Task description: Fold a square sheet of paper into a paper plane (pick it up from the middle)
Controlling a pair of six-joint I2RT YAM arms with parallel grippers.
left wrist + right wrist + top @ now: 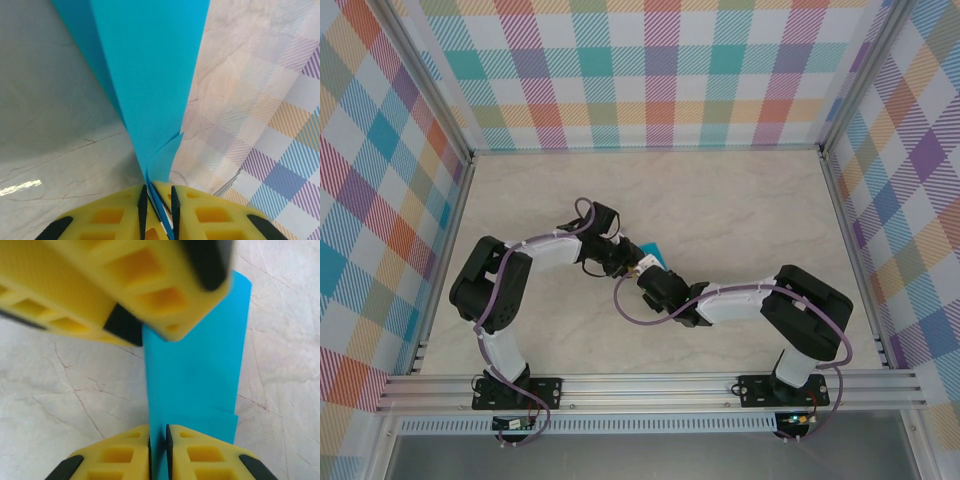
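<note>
From above, over the pale marbled table (pixel 750 200): left gripper (pixel 623 262) and right gripper (pixel 646 276) tip to tip at the middle, thin teal-blue folded sheet of paper (pixel 652 250) showing beside them.

Left wrist: jaws slightly open around the paper's narrow end.

Right wrist: jaws pinching one edge, with the left gripper's yellow fingers (pixel 125 285) close above.

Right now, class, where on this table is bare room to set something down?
Free: pale marble tabletop along the plaid back wall. Crowded: the centre, where the left gripper and right gripper are at the folded teal-blue paper.
</note>
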